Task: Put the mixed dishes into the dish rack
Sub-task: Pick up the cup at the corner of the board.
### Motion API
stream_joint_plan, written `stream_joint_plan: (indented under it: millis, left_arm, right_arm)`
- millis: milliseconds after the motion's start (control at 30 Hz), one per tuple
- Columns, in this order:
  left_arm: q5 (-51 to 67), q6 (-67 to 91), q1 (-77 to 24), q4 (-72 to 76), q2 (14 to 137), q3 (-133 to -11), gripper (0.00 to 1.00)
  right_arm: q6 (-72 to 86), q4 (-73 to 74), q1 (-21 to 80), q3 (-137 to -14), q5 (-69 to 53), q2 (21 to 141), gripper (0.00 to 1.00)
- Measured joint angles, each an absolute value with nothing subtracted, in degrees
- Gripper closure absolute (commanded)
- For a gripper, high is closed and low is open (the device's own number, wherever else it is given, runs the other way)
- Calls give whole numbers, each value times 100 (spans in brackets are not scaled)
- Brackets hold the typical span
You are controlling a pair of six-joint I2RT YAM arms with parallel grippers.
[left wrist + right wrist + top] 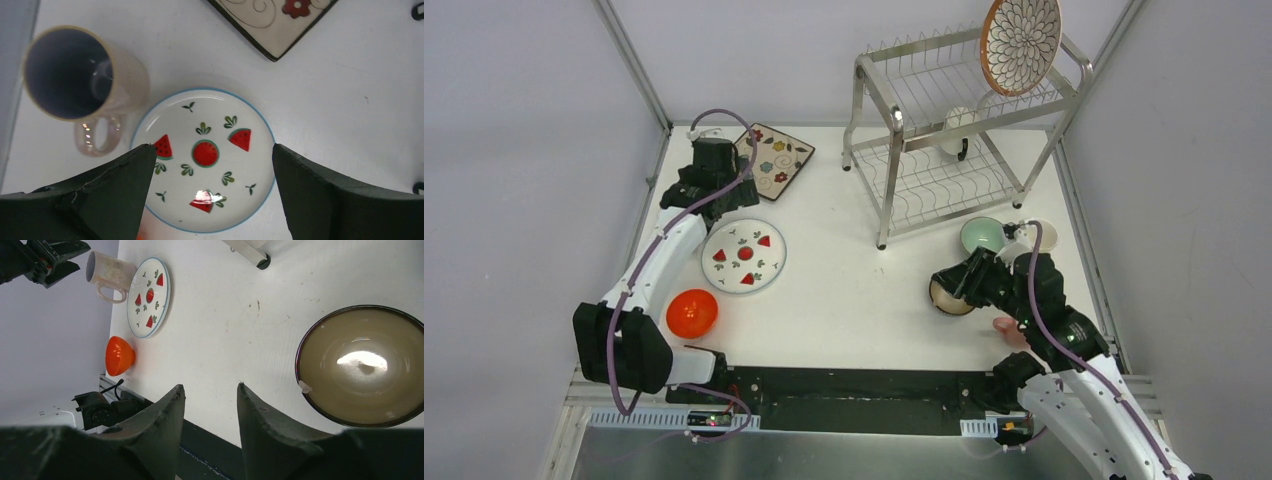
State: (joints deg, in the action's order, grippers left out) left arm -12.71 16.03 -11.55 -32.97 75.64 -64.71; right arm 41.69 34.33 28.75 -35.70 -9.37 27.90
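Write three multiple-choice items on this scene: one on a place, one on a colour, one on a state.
1. Where is the petal-pattern plate? A flat on the table; B upright atop the dish rack; C in a tool.
2. What colour is the bowl near the watermelon plate? A orange; B blue; C black.
3. The left tool is: A shut on a spoon; B out of view; C open, empty.
Answers: B, it stands in the top wires; A, it shows orange; C, its fingers stand apart over the plate.

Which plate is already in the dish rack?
The round brown-rimmed petal-pattern plate, standing in the top tier of the dish rack. The watermelon plate and square floral plate lie flat on the table.
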Motion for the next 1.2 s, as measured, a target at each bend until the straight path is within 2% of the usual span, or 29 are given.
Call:
stream_joint_plan:
  millis: [333,700,1200]
  left_arm:
    - [-2082,812,-449,-3507,7915,-6864,22]
    - [-1540,563,429,-3485,8954,-7378,31]
    - [-1398,344,534,-3540,9695,-7612,51]
  right_arm:
    - [4193,3444,2875,-3570,-954,2766,55]
    - [4195,3511,2875,-3568,-939,2432,56]
    - [4143,3634,2875,-3573,-937,2512,56]
